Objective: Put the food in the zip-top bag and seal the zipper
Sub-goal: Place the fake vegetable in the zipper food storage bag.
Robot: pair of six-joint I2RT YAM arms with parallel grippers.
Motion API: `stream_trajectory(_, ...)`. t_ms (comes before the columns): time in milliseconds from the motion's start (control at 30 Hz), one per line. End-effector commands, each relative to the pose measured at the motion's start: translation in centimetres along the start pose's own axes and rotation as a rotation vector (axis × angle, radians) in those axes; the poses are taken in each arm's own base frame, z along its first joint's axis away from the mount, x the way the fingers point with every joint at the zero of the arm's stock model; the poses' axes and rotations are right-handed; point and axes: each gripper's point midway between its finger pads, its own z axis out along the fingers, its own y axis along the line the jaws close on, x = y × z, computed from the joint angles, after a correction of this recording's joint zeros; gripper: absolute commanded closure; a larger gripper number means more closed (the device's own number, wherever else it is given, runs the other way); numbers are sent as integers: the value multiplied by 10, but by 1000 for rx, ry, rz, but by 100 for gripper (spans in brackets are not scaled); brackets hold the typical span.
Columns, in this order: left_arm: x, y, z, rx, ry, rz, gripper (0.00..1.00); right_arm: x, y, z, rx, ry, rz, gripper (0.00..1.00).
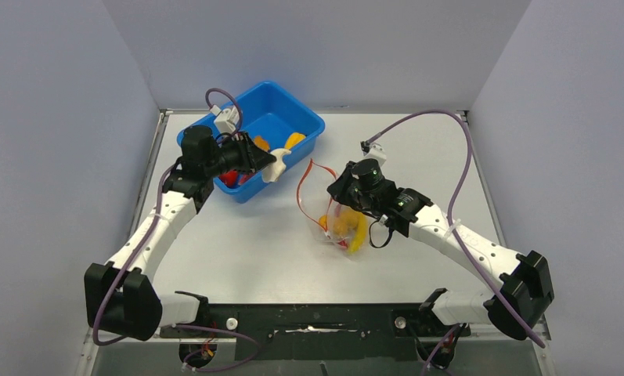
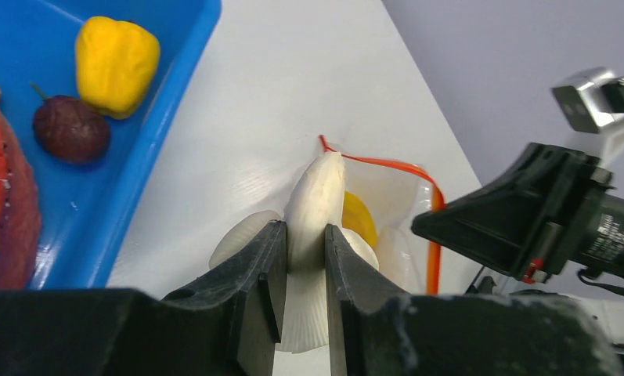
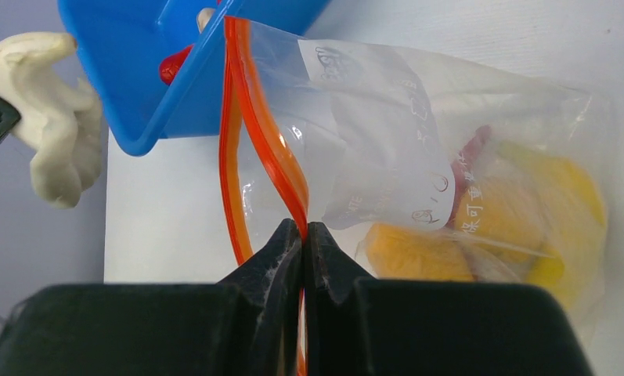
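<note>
Currently: blue tub [image 1: 312, 129] sitting far-left on the table [image 1: 238, 251]; zip-top bag [image 3: 387, 117] lying just beside it, yellow and orange food [image 1: 348, 227] inside; right gripper [image 3: 304, 235] pinching the zipper [image 3: 261, 133]; left gripper [image 2: 304, 251] clamping white garlic [image 2: 316, 188], seemingly just short of the bag's mouth.

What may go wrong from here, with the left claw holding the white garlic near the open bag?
1. The right claw pinches the zipper at one spot only, and the mouth of the zip-top bag looks narrow; the garlic may catch on the strip and drop on the table.
2. A push from the left claw could pull the floppy strip out of that pinch, so the mouth may collapse.
</note>
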Motion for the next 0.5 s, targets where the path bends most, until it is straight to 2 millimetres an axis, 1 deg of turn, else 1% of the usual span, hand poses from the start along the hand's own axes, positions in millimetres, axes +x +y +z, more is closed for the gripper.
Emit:
stream_trajectory(0,-13,-42,-11,111,-76,-44,85,-19,28,0,-97,-48,22,100)
stream_trajectory(200,-2,-58,-10,133,-102,-148,86,-19,32,1,-115,-49,26,100)
stream_trajectory(400,18,-76,1,160,-64,-188,86,-20,36,0,-134,-50,28,100)
stream_trajectory(467,21,-78,6,154,-63,-201,86,-20,37,0,-139,-51,28,100)
